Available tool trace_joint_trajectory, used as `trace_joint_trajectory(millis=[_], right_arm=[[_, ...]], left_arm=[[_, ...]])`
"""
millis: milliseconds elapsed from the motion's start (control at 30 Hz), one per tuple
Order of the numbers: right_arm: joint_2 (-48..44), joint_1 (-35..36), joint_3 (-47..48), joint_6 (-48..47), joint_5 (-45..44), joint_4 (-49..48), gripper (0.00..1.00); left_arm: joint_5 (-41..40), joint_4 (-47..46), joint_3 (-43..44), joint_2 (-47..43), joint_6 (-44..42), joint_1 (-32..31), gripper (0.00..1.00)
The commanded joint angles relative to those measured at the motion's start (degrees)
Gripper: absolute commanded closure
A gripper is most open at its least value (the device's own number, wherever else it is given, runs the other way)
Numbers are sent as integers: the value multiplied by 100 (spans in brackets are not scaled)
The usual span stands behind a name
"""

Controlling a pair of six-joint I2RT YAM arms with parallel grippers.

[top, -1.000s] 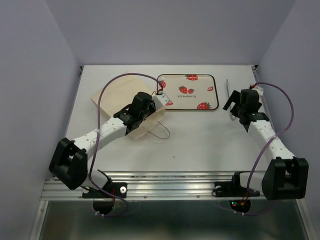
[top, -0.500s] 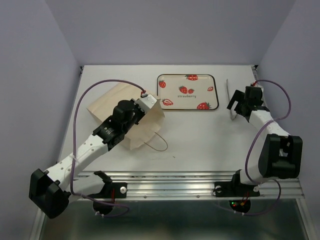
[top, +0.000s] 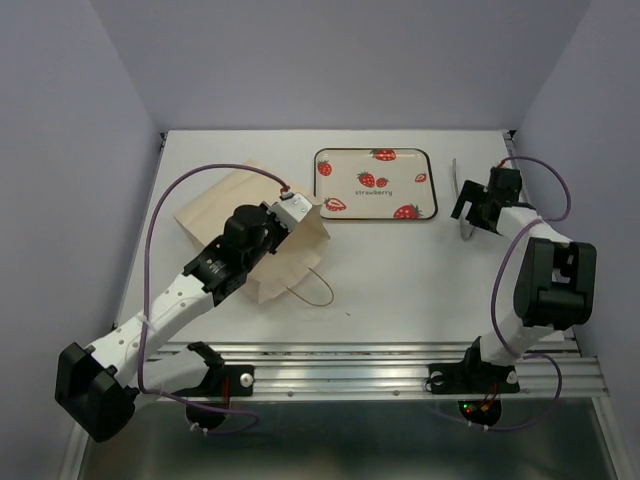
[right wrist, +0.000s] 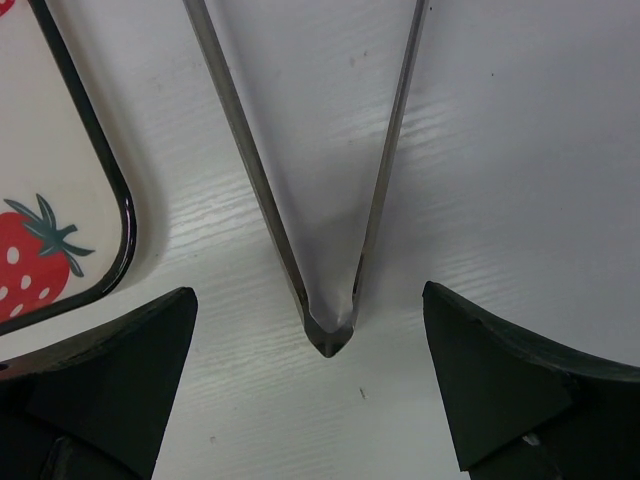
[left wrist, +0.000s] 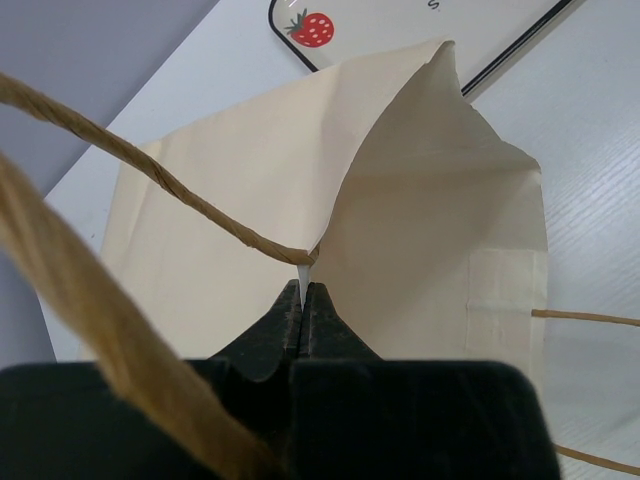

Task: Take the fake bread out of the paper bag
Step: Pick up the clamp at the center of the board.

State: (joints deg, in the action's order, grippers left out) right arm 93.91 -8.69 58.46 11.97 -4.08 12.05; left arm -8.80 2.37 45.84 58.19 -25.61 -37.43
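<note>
The paper bag (top: 222, 205) lies on its side at the left of the table (top: 400, 270), with its mouth toward the front right. Its inside is partly visible. The left gripper (left wrist: 303, 290) is clenched on the upper edge of the mouth, just beside a string handle (left wrist: 150, 182). At the right, the right gripper (right wrist: 308, 300) stands wide apart around the joined end of the metal tongs (right wrist: 330, 335) and touches nothing.

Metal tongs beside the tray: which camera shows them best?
Right wrist: the tongs fill the frame, hinge and both arms sharp. Top external shows only a thin sliver; left wrist shows none.
</note>
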Motion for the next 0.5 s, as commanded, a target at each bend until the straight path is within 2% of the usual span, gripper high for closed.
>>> trace_joint_trajectory(millis=[0, 133, 467], right_arm=[[31, -89, 280, -45, 3, -28, 0], [338, -89, 456, 33, 144, 104, 0], [1006, -89, 1035, 192, -304, 236, 0]], left_arm=[[27, -193, -67, -142, 73, -19, 100], [45, -343, -76, -168, 73, -27, 100], [10, -431, -146, -256, 56, -19, 100]])
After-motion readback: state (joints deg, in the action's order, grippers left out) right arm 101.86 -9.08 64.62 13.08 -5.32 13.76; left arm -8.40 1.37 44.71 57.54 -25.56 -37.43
